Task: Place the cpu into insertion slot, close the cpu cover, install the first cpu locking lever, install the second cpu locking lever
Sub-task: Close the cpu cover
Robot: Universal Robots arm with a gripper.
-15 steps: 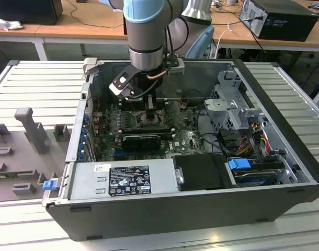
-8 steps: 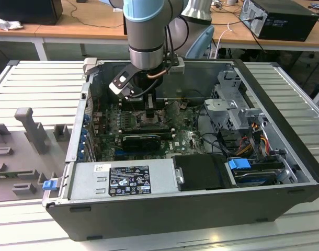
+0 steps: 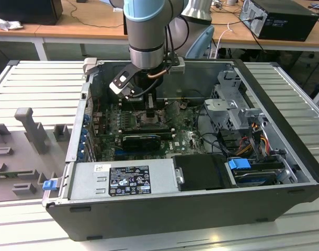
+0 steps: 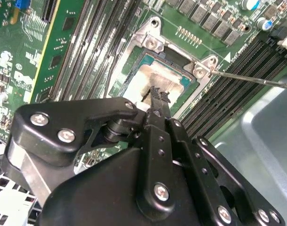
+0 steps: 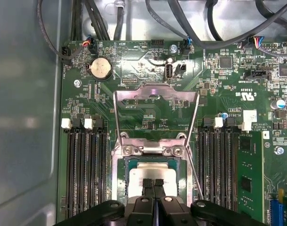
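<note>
Currently in hand: placing the cpu [image 5: 153,170]; I judge this step all but done, since the chip lies flat inside the insertion slot [image 5: 118,183].
Hand: the hand [image 5: 154,182] is closed, fingertips pressed together with nothing between them, low over the middle of the chip.
Cover: the cpu cover [image 5: 155,90] stands tipped back on its hinge, off the slot and not yet closed.
Levers: a thin locking lever [image 4: 251,78] sticks out free beside the slot in the second wrist view; I see none fastened.
Next move, my guess: it calls for a straight lift so the chip isn't dragged.
Hard to tell: whether the fingertips touch the chip or hover just above it. My own hand hides the chip's near edge, so I can't confirm it is fully seated.
Exterior view: the arm [image 3: 146,31] reaches down into the open computer case [image 3: 175,209] and blocks my sight of the slot.
</note>
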